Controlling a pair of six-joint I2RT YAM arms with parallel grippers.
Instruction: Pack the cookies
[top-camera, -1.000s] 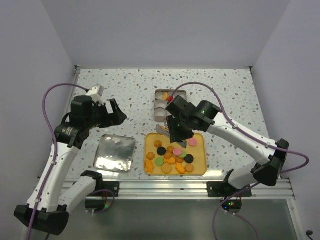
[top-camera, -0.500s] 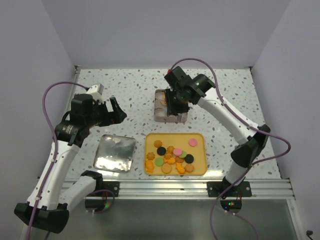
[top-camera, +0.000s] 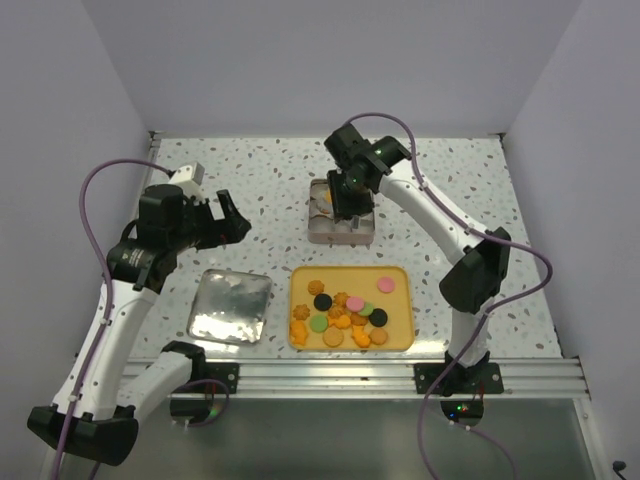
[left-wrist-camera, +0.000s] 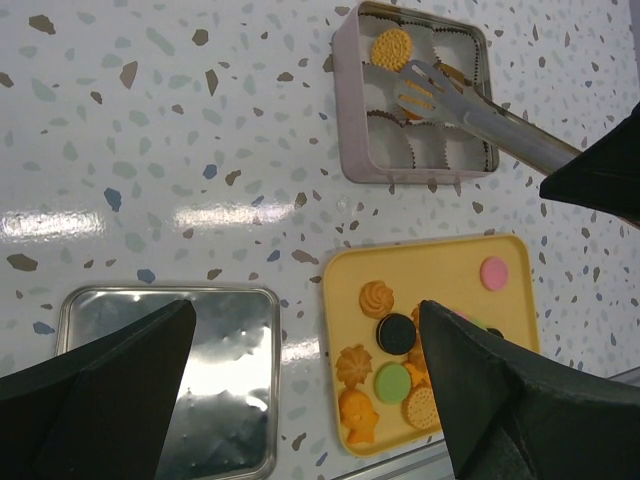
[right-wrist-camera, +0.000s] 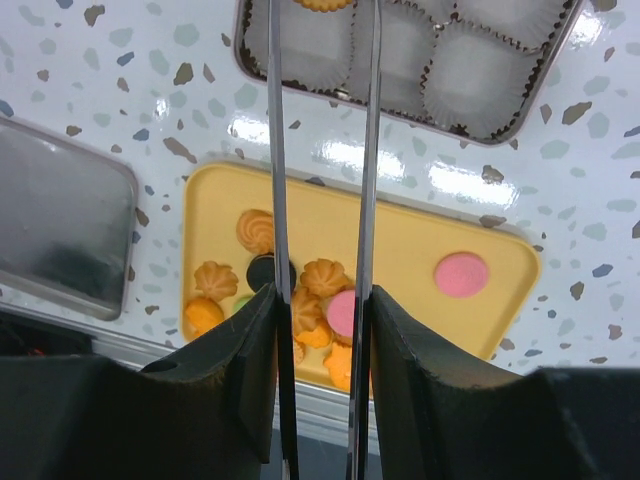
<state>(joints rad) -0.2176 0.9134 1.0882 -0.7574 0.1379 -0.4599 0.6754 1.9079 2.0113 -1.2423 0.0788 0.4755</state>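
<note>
Top external view has the right tool (top-camera: 343, 200) reaching over a compartmented box (top-camera: 340, 238) at the middle of the bench (top-camera: 250, 170). Most of the cookies (top-camera: 345, 318) lie loose on a yellow tray (top-camera: 398, 310) just near of that box. The right wrist view shows this tool clenched on a pair of tongs (left-wrist-camera: 500, 130), their two thin arms pinched between its fingers and running away toward the box. From the left wrist view the tongs' long axis slants from near-right to far-left, with the slotted head hovering over the paper cups. One round tan cookie (left-wrist-camera: 391, 47) sits in the cup at the box's far-left corner. Something tan shows just under the head, but I cannot tell whether it is gripped or lying in a cup. The relation that matters is that the tray lies on the near side of the tongs' tips, back toward the arm bases. Judging by that, fetching another piece means drawing the tongs back near and down, along roughly their own axis. The right arm is clearly the nearer one to both box and tray. The left tool (top-camera: 235, 222) hangs released, fingers spread and holding nothing, well to the left above the bench, far of a metal lid (top-camera: 230, 305).
</note>
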